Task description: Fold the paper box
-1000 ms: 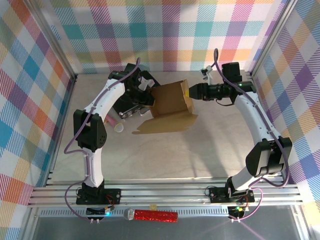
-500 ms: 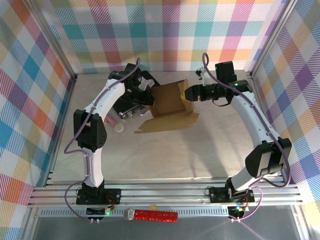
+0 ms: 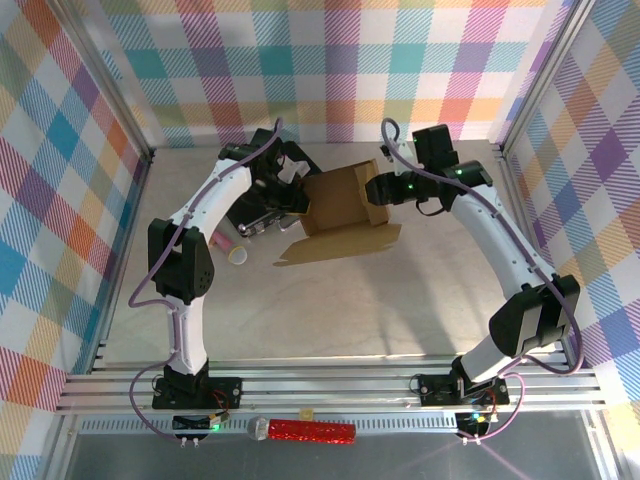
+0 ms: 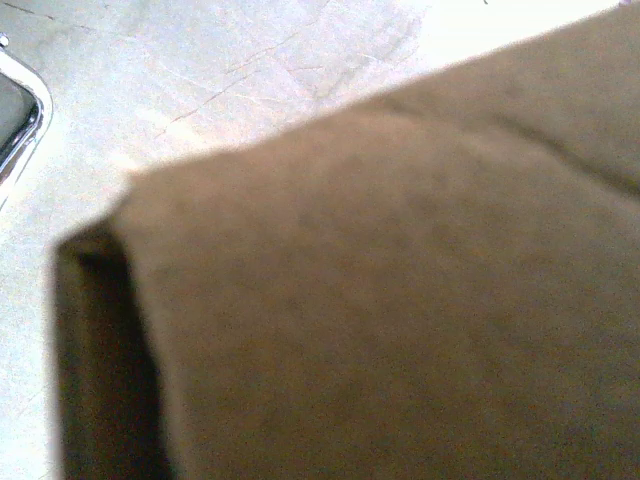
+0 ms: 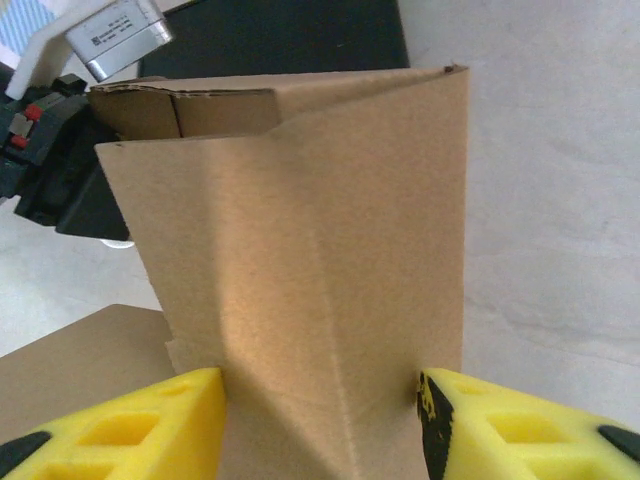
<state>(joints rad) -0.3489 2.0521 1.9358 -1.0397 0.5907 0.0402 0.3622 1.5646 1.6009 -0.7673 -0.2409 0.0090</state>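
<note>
Tabletop (image 3: 400, 300): left end effector (image 3: 296, 190) clamps paper box (image 3: 340, 200); wrist view shows right end effector (image 5: 320, 392) apart.

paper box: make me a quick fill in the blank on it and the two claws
The paper box is plain ___ cardboard.
The pads of the right claw are ___.
The left claw is ___ on the box's edge.
In the top view, the black case lies to the box's ___.
Missing: brown, yellow, shut, left
</note>
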